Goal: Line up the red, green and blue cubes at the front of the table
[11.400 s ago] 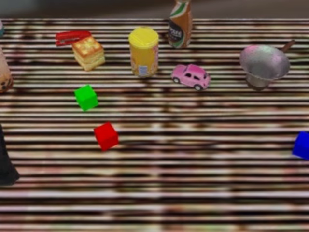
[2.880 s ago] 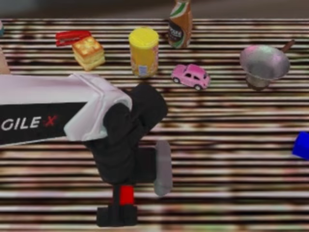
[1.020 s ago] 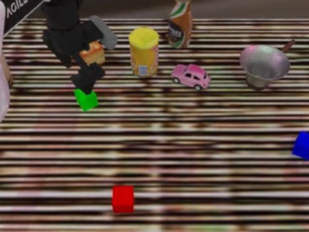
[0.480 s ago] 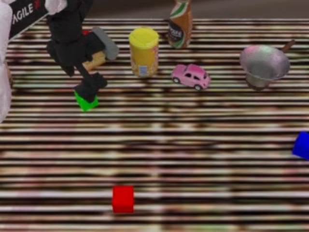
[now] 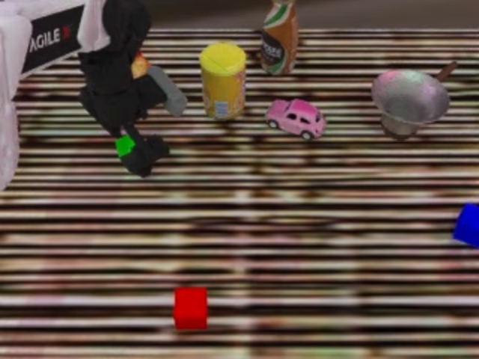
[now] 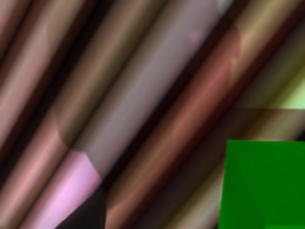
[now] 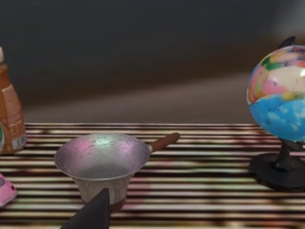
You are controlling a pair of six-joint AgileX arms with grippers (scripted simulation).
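The green cube [image 5: 124, 144] sits at the back left of the table [image 5: 314, 224], mostly covered by my left gripper [image 5: 133, 151], which is lowered over it. In the left wrist view the green cube [image 6: 264, 183] fills one corner, and a dark fingertip [image 6: 88, 214] stands well apart from it, so the gripper is open. The red cube [image 5: 191, 307] rests near the front edge, left of centre. At the right edge lies the blue cube [image 5: 468, 224], partly cut off. My right arm is out of the top view; one fingertip [image 7: 95, 210] of its own shows in its wrist view.
To the right of the left gripper are a yellow canister [image 5: 223, 79], a brown bottle [image 5: 279, 36] and a pink toy car [image 5: 296, 118]. A metal pot [image 5: 409, 99] stands at the back right. A globe [image 7: 282, 109] stands beside the pot.
My left gripper has come down and forward over the green cube, now covering most of it. Earlier it set the red cube at the front and moved back left.
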